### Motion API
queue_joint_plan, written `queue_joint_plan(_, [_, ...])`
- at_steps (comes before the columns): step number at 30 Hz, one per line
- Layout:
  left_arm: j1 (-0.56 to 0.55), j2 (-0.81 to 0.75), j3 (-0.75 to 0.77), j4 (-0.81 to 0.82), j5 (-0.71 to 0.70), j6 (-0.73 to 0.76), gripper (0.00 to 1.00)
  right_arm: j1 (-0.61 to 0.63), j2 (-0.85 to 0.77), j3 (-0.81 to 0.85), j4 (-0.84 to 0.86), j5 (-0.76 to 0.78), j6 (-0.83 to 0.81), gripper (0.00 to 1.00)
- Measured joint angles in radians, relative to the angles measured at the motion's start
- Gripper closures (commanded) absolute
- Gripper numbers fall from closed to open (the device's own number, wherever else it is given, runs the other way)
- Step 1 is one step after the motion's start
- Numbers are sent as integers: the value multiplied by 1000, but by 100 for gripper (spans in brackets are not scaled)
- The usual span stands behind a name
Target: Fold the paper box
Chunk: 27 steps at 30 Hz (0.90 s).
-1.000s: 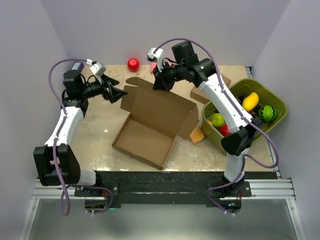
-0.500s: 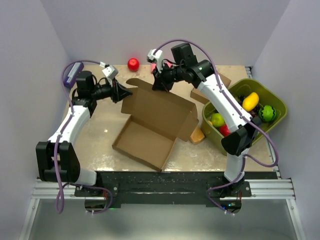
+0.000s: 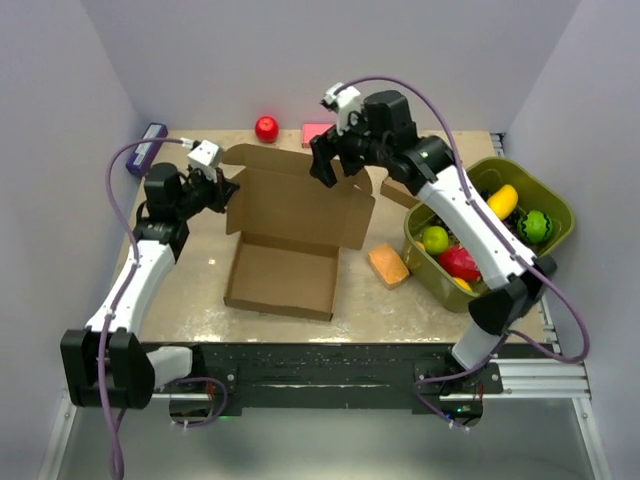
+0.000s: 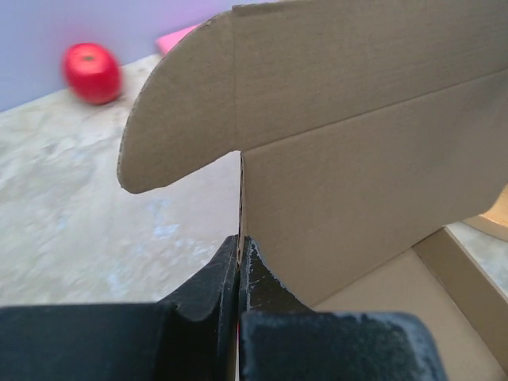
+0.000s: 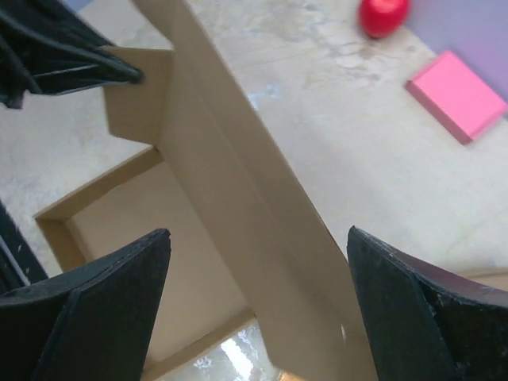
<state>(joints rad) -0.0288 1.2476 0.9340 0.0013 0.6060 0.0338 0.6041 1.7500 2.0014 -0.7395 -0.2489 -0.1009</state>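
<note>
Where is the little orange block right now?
In the overhead view, the orange block lies right of centre, between the paper box and the green bin holding fruit.

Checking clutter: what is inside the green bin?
In the green bin: a yellow fruit, a striped green fruit, a green apple, a red fruit. The right arm covers part; anything beneath is hidden.

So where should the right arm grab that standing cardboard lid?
Probably the top edge of the lid of the paper box, from above, jaws either side of the sheet. It stands nearly upright and thin, and the open right gripper hangs astride that edge. The left gripper pinches its left side.
</note>
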Motion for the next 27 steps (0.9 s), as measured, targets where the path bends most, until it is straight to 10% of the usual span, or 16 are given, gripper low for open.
queue_joint_plan(12, [-37, -177, -71, -56, -533, -56, 100, 149, -363, -528, 164, 432, 294, 19])
queue_joint_plan(27, [-37, -167, -70, -89, -554, -102, 100, 253, -161, -917, 37, 767, 563, 42])
